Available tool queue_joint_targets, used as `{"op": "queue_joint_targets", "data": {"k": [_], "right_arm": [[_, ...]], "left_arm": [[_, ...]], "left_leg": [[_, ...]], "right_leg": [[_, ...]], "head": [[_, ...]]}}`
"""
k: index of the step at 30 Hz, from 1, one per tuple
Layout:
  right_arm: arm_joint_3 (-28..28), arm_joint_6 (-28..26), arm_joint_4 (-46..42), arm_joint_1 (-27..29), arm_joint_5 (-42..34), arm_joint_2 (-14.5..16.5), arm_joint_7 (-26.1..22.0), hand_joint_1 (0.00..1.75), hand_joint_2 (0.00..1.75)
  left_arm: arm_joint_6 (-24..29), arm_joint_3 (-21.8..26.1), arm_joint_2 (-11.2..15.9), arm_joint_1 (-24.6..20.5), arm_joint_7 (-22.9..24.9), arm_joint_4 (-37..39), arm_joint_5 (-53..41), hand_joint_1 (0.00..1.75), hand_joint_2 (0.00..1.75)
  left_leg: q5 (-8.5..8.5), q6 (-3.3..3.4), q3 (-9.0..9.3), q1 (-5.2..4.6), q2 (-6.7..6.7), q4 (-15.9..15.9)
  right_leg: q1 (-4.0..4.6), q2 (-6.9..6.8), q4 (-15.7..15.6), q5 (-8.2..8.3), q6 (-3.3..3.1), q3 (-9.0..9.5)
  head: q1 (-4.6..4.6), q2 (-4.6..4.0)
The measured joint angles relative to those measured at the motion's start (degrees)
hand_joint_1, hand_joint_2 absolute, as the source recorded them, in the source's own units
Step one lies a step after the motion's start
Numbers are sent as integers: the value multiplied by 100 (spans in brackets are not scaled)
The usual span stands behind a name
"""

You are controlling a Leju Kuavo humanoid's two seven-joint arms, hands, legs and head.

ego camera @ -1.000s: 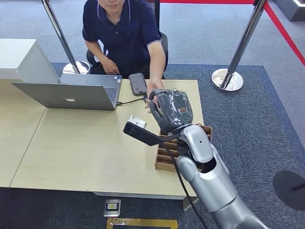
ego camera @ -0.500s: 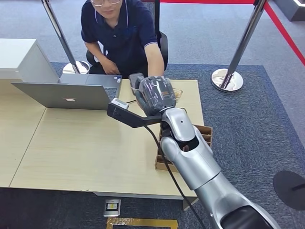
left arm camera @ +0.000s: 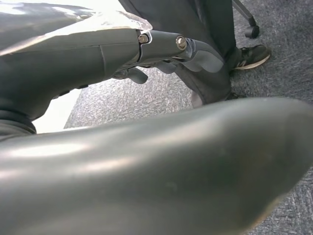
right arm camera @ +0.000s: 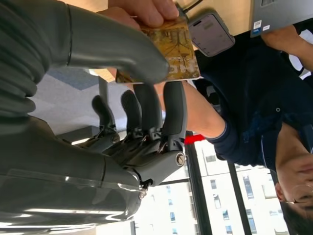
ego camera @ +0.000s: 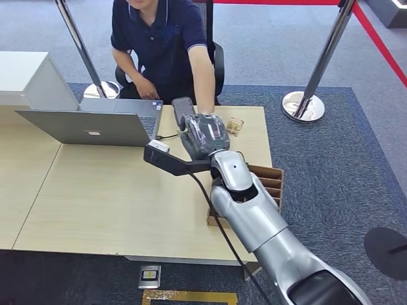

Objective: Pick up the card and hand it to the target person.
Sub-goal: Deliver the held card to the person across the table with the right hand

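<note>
one card (right arm camera: 173,51) pinched by right hand (right arm camera: 122,98), person's fingers (right arm camera: 147,10) gripping far edge

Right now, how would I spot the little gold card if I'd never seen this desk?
Find the pale wooden desk and the person in the dark blue shirt behind it. Beside the black phone, the robot's grey right hand holds the card. It is a thin golden-brown patterned rectangle, pinched by the person's hand too.

Head view high, facing down over the desk (ego camera: 96,197), right wrist view close behind its hand (right arm camera: 147,117) — both sharing the seated person (ego camera: 163,44)
</note>
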Motion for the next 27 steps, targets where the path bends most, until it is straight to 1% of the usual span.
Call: {"op": "queue_joint_targets", "data": {"k": [2, 5, 9, 17, 21, 24, 27], "right_arm": [[18, -19, 88, 1, 27, -1, 20, 0, 175], [51, -63, 214, 7, 83, -9, 56, 0, 175], [71, -99, 333, 11, 106, -14, 69, 0, 0], [99, -412, 495, 37, 148, -23, 83, 0, 0], [96, -583, 313, 162, 187, -122, 144, 0, 0], [51, -740, -84, 422, 356, -323, 318, 0, 0], [-214, -1050, -894, 1084, 726, -685, 548, 0, 0]], "left_arm": [[-1, 0, 1, 0, -1, 0, -4, 0, 0], [-2, 0, 2, 1, -8, 0, -5, 0, 0], [-4, 0, 2, 1, -17, 0, -5, 0, 0], [-2, 0, 4, 2, -21, 0, 14, 0, 0], [-2, 0, 5, 6, -33, 0, 46, 0, 0], [-2, 1, 6, 10, -35, 0, 110, 0, 0], [2, 16, 6, 22, -34, 1, 213, 0, 0]], "left_leg": [[0, 0, 0, 0, 0, 0], [0, 0, 0, 0, 0, 0], [0, 0, 0, 0, 0, 0], [0, 0, 0, 0, 0, 1], [0, 0, 0, 0, 0, 1], [-1, 1, 1, 0, -1, 2], [-4, 6, 2, 0, -4, 3]], "right_leg": [[0, 0, 0, 0, 0, 0], [0, 0, 0, 0, 0, 0], [0, 0, 0, 0, 0, 0], [0, 0, 0, 0, 0, -1], [0, 0, -1, 0, 0, -2], [0, 0, -7, 0, 0, 0], [1, 0, -17, -1, 1, 6]], "head": [[0, 0], [0, 0], [1, 0], [0, 0], [0, 0], [0, 0], [1, 0]]}}
